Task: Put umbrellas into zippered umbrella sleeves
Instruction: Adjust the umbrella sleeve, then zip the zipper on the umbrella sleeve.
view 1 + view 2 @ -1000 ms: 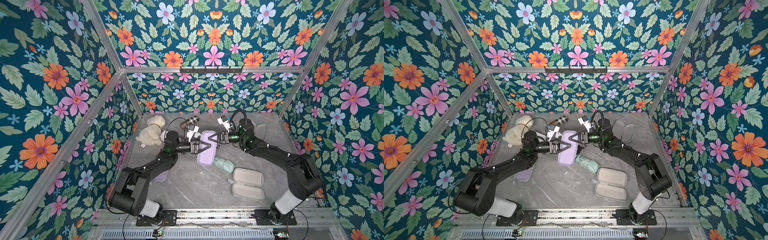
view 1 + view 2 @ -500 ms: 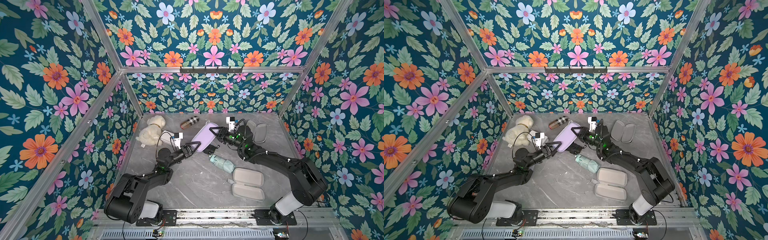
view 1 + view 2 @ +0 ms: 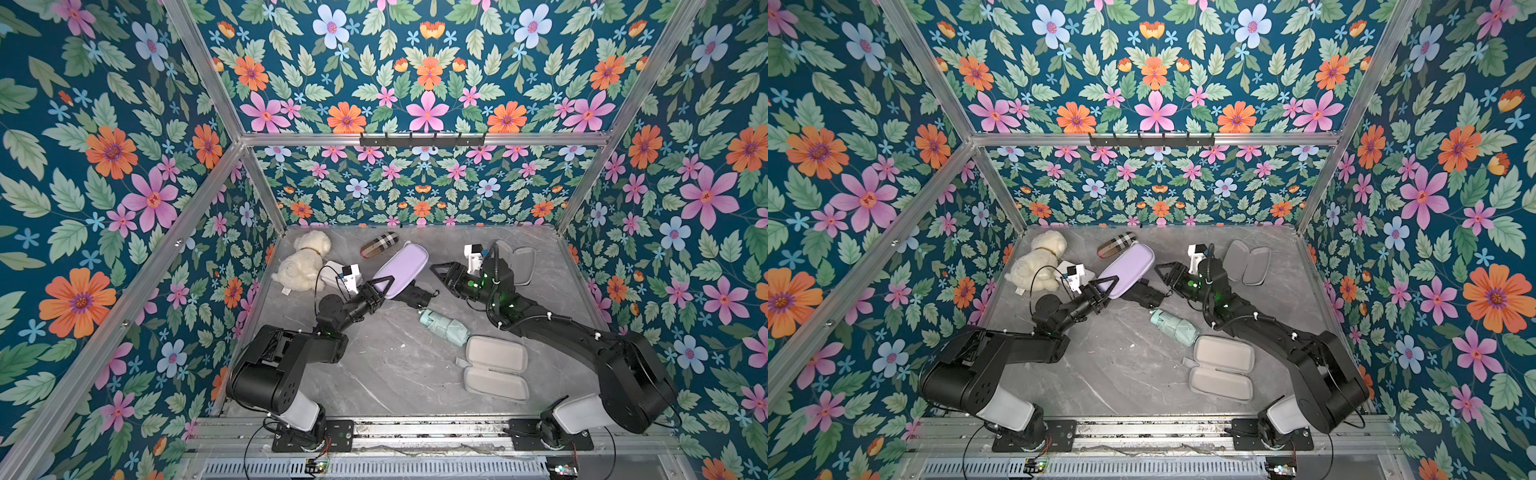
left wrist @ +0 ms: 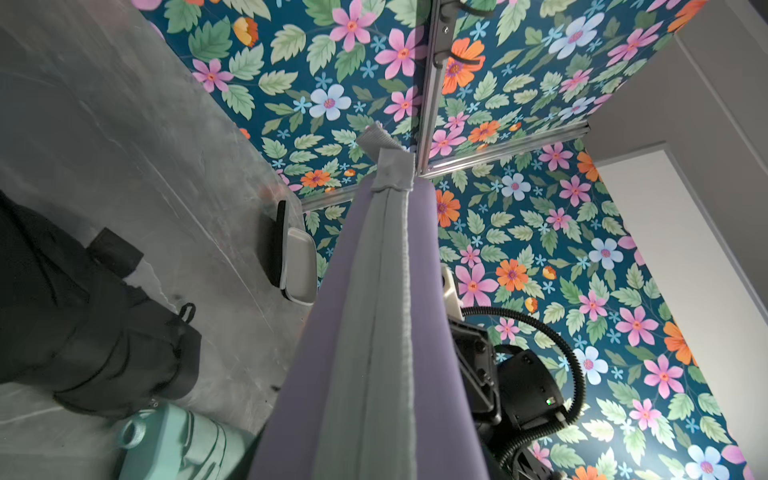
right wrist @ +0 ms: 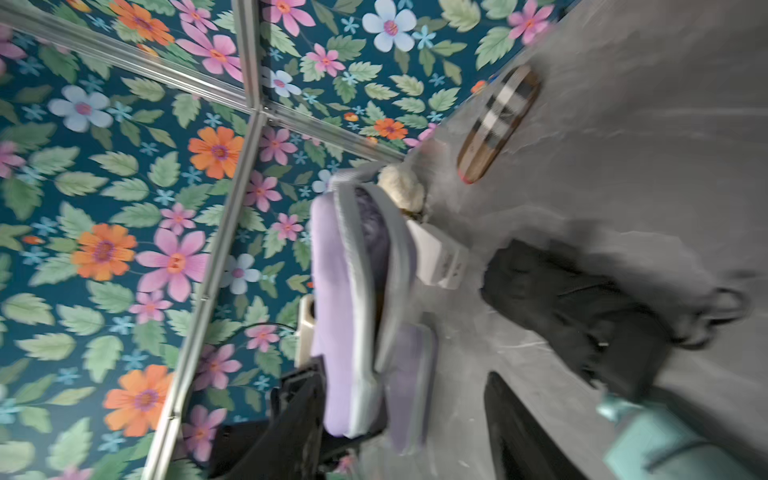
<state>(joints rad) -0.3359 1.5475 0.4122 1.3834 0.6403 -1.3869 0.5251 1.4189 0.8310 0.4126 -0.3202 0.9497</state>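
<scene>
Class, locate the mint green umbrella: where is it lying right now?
In both top views the mint green umbrella lies on the table near its centre, between the black umbrella and the open grey-lined sleeve.

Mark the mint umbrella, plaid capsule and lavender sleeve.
Mint umbrella [image 3: 444, 329]: in a top view, folded fabric middle.
Plaid capsule [image 3: 379, 245]: in a top view, body centre.
Lavender sleeve [image 3: 402, 264]: in a top view, outer shell.

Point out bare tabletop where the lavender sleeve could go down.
Front middle of the table, between the left arm and the front open grey-lined sleeve, is bare. Crowded around the black umbrella and mint umbrella.
</scene>
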